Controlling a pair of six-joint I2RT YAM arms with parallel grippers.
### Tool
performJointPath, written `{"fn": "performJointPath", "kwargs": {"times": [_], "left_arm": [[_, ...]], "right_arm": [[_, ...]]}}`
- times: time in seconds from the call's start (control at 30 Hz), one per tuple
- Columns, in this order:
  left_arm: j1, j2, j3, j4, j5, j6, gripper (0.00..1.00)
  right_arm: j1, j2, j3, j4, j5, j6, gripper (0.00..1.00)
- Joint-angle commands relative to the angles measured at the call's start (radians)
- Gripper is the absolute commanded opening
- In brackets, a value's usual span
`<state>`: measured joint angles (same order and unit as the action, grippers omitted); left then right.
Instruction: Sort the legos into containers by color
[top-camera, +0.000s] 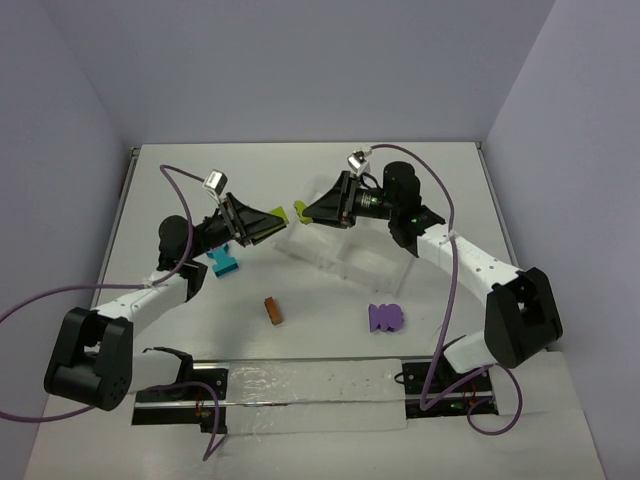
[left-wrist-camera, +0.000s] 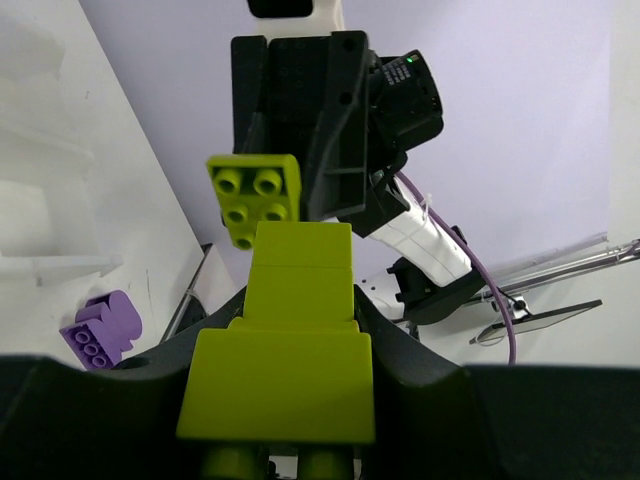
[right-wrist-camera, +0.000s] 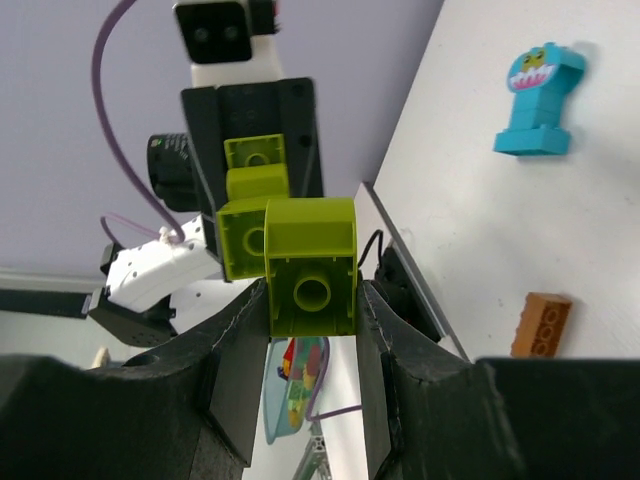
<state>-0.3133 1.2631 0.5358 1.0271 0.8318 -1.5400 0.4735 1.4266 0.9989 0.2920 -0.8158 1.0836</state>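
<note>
1. The left gripper (top-camera: 270, 219) is clamped on a lime green stack (top-camera: 279, 213), several bricks joined in a line. In the left wrist view the stack runs straight out past the fingertips.
2. The right gripper (top-camera: 306, 210) is closed on a single lime green brick (top-camera: 298, 211), pinched by its side walls, with its hollow underside facing the right wrist camera.
3. The two grippers point at each other in the air, the left one at 9 o'clock of the right. Their lime pieces face each other tip to tip, with a small gap between them.
4. The gap hangs over the 10 o'clock corner of the white tray (top-camera: 350, 265), which sits on the tabletop (top-camera: 300, 170).
5. A teal brick (top-camera: 225, 262) stands on the tabletop at 7 o'clock of the left gripper, apart from it.
6. An orange-brown brick (top-camera: 273, 311) lies at 6 o'clock of the left gripper, well apart.
7. A purple brick (top-camera: 385, 317) lies at 5 o'clock of the right gripper, outside the tray.
8. A long clear strip (top-camera: 310, 385) lies along the near edge.
</note>
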Motion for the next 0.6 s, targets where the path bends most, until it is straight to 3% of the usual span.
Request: {"fn": "performJointPath", "kwargs": {"times": [0.0,0.13,0.23,0.3,0.4,0.57], "left_arm": [[0.012,-0.046,0.035,-0.009,-0.019,0.049,0.0],[0.024,-0.064,0.045,-0.066,-0.011,0.078,0.0],[0.035,-0.096,0.056,-0.182,-0.003,0.135,0.0],[0.043,-0.129,0.076,-0.316,-0.007,0.206,0.0],[0.046,-0.157,0.111,-0.436,-0.018,0.297,0.0],[0.046,-0.181,0.128,-0.523,-0.021,0.335,0.0]], "right_arm": [[-0.036,-0.059,0.002,-0.035,0.0,-0.051,0.0],[-0.077,-0.069,0.054,-0.221,0.091,-0.163,0.0],[-0.096,-0.063,0.153,-0.493,0.265,-0.317,0.0],[-0.095,-0.045,0.218,-0.651,0.46,-0.408,0.0],[-0.095,-0.005,0.267,-0.728,0.605,-0.463,0.0],[-0.094,0.078,0.329,-0.762,0.697,-0.492,0.0]]}}
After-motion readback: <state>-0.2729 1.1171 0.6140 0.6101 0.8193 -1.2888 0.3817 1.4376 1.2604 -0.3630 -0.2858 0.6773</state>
